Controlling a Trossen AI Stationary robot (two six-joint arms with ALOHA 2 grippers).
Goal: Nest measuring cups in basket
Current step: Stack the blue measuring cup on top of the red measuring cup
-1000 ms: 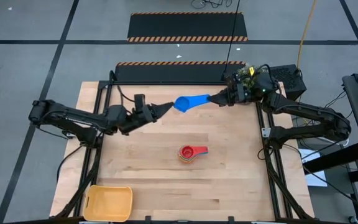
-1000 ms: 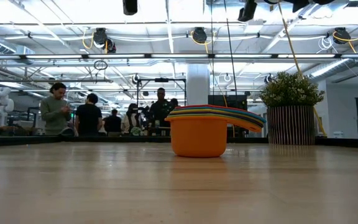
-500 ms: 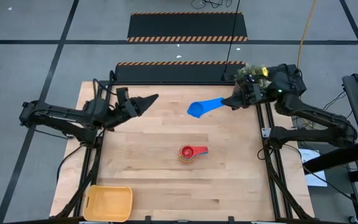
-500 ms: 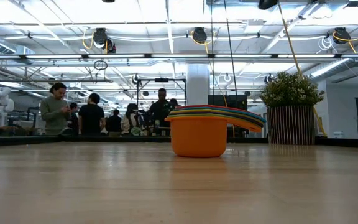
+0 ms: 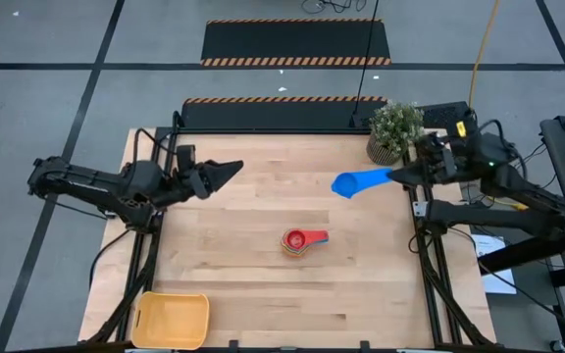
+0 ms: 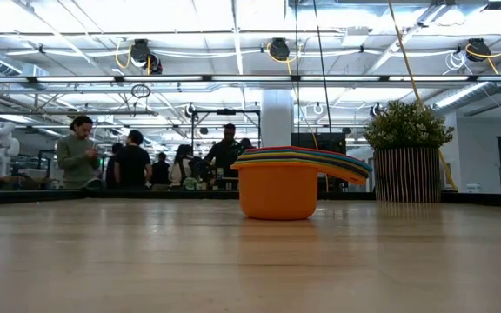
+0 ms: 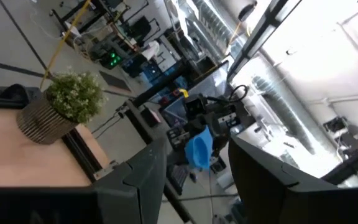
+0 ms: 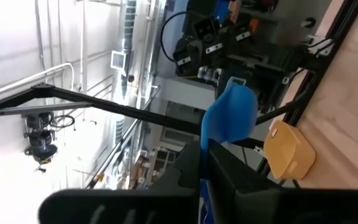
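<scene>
A blue measuring cup (image 5: 353, 182) hangs over the table's far right part, with my right gripper (image 5: 397, 176) shut on it; in the right wrist view the cup (image 8: 231, 117) stands just past the fingers. A stack of nested cups (image 5: 302, 240), red on top, rests on the table's middle; the low view shows its orange bottom cup (image 6: 277, 189) on the wood. The yellow-orange basket (image 5: 172, 321) lies at the near left corner. My left gripper (image 5: 233, 171) hovers open over the far left part, holding nothing. My right gripper pinches the blue cup's handle (image 8: 211, 142) between its two shut fingers. The fingers come about level from the table's right side and lie along the handle. The cup is lifted clear of the table, its bowl (image 5: 347, 184) pointing toward the table's left.
A potted plant (image 5: 394, 127) in a ribbed pot stands at the far right corner, close behind the held cup. Black frame rails run along the table's left, right and far edges. People stand in the room beyond the far edge (image 6: 129, 161).
My left gripper has opened, let go of the blue cup and drawn back toward the table's left edge. My right gripper has carried the cup by its handle toward the right edge, clear of the table. The nested stack has not moved.
</scene>
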